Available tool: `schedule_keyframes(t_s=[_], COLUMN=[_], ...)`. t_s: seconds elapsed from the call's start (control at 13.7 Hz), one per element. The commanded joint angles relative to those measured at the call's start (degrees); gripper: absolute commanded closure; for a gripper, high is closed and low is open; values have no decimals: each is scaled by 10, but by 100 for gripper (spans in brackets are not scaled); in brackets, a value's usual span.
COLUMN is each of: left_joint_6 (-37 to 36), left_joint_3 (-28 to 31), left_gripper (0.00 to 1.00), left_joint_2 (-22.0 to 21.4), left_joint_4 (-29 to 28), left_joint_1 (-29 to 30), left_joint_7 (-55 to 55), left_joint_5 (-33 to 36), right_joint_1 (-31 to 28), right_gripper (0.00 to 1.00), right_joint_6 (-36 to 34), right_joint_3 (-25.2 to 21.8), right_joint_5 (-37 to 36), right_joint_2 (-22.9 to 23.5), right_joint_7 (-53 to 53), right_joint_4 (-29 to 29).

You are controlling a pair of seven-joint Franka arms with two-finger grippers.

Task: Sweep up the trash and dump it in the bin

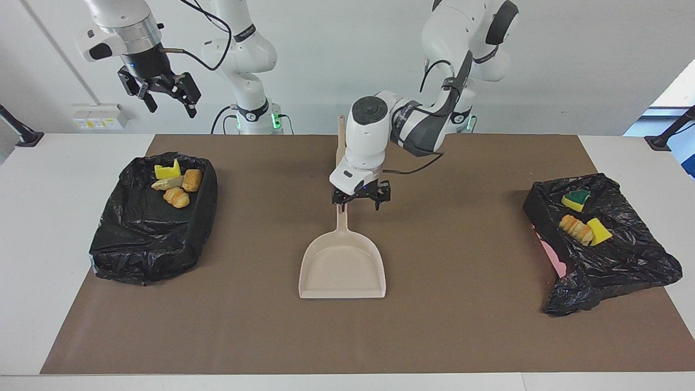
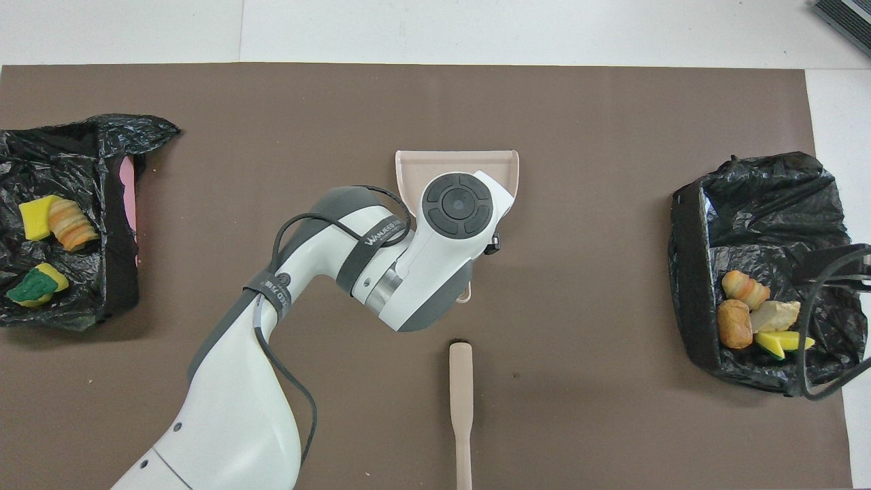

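Two tools stand spread apart: your left tool [image 1: 361, 202] above the dustpan [image 1: 342, 269] handle, hidden overhead by its arm; right tool [image 1: 163, 95] raised over the bin [image 1: 152, 239].

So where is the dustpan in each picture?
Facing view: the dustpan lies flat in the middle of the brown mat, handle pointing up toward the robots, just under the open left gripper.
Overhead view: the dustpan is in the upper middle, mostly hidden by the left arm.
Shared landmark: the brush, nearer to the robots than the dustpan, in line with its handle.
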Motion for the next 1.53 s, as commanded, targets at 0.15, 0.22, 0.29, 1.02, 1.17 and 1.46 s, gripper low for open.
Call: schedule_keyframes(t_s=[0.15,0.22,0.29,1.02,1.17,1.46], left_joint_6=[0,-15,-38,-313,-346,-350], left_joint_3=[-1,-1,-1,7,8,4], left_gripper=[0,0,0,0,0,0], left_joint_2=[-163,-185,-206,-238,-223,-232], left_joint_4=[-157,-165,-163,64,98,94], left_joint_1=[65,83,103,299,309,314], left_joint_7=[108,138,180,458,463,458], left_joint_5=[9,9,8,-54,-54,-55], right_joint_1=[-5,-7,-7,-12,-10,-10], right_gripper=[0,0,0,0,0,0], right_joint_6=[23,22,20,27,27,13], right_joint_3=[8,8,8,4,6,6], right_joint_5=[4,5,11,10,10,10], right_joint_2=[-2,-2,-3,-1,-1,-6], right_joint_7=[-28,-29,-26,-31,-31,-30], right_joint_4=[-10,-11,-11,-9,-10,-16])
